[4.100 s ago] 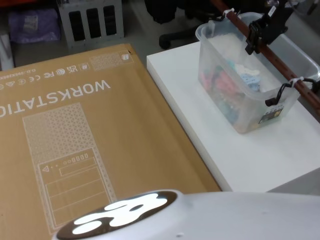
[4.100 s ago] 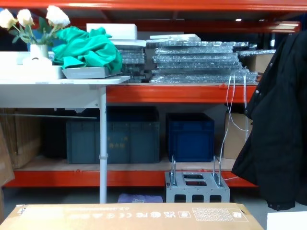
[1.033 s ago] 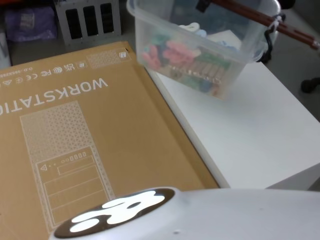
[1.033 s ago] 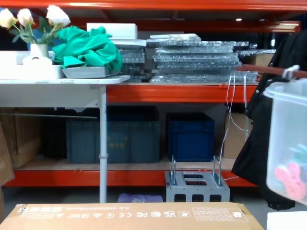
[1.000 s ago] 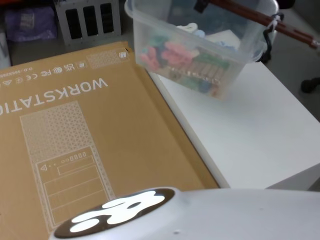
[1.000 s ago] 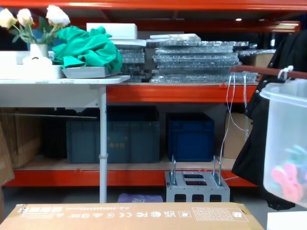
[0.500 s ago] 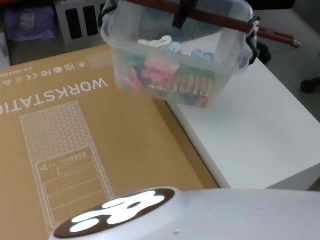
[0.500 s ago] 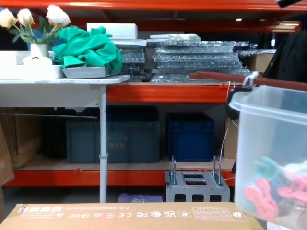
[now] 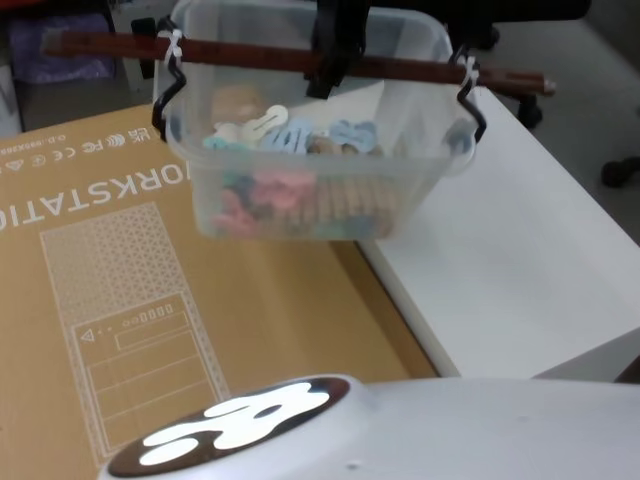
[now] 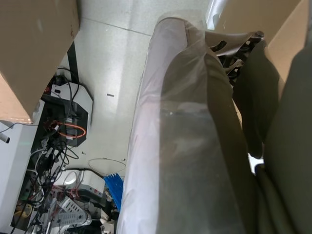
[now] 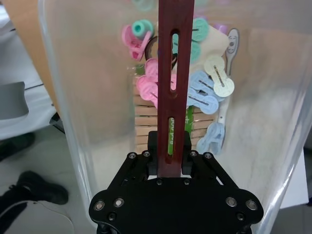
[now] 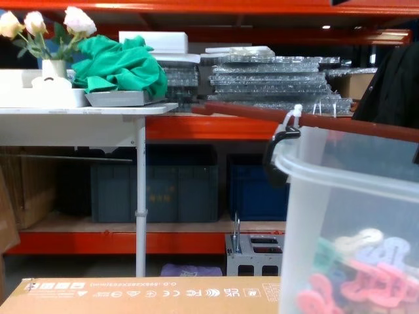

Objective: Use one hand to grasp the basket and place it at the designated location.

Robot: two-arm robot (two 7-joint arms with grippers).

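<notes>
The basket [image 9: 310, 190], a translucent whitish tub holding pink, blue and green clips and wooden pegs, hangs in the air over the seam between the cardboard box and the white table. My right gripper [image 9: 325, 75] is shut on the middle of its reddish-brown bar handle [image 9: 230, 52], and the tub dangles level from the black pivots. In the right wrist view the handle [image 11: 175, 78] runs out from my gripper [image 11: 170, 156] over the clips. In the chest view the basket [image 12: 347, 248] sits low at the right.
A large brown cardboard box [image 9: 120, 260] printed WORKSTATION lies flat on the left. The white table [image 9: 520, 260] is on the right. Beyond stand orange shelves with dark blue crates [image 12: 258, 183] and a white side table [image 12: 85, 114] with flowers.
The basket has been lifted off the white table and carried left towards the cardboard box, turning so its long side faces me. It now shows larger in the chest view.
</notes>
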